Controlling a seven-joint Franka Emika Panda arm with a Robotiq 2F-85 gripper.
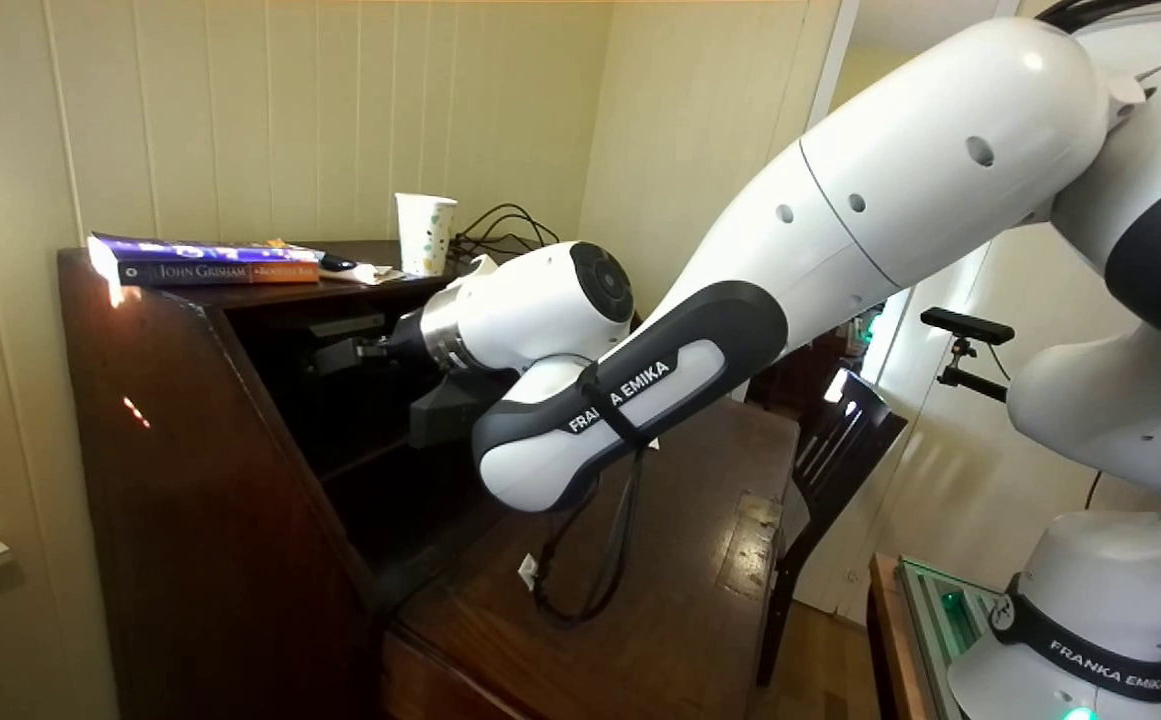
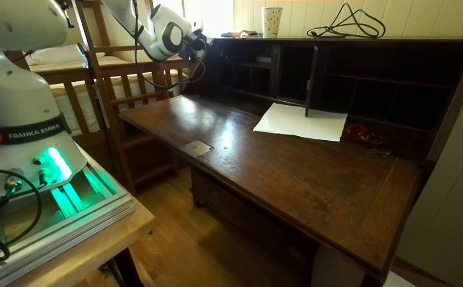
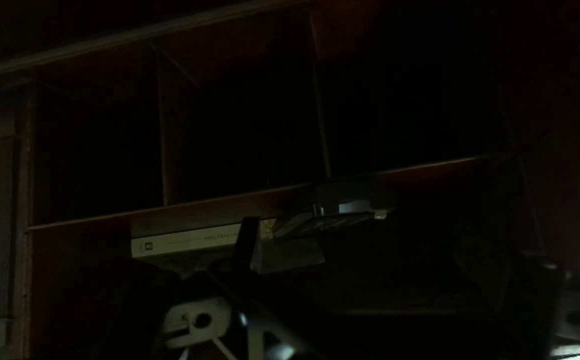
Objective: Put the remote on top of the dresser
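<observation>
The dresser is dark reddish-brown glossy wood, with its front panel folded down, in both exterior views (image 1: 210, 480) (image 2: 231, 139). My gripper (image 1: 340, 355) reaches into its upper compartment. The wrist view is very dark and upside down. There my gripper (image 3: 384, 260) is open, its fingers wide apart with nothing gripped. A dark object with a grey highlight, possibly the remote (image 3: 339, 210), lies on the inner shelf board (image 3: 230, 200), between and beyond the fingertips. A pale-spined book (image 3: 185, 241) lies beside it. The dresser's narrow top (image 1: 355, 250) is above my hand.
On the dresser's top are books (image 1: 220, 272), a paper cup (image 1: 425, 235) and black cables (image 2: 347, 26). White paper (image 2: 303, 123) lies on the folded-down panel, beside an open inner door (image 2: 312, 79). A chair (image 1: 830, 460) stands at the panel's end.
</observation>
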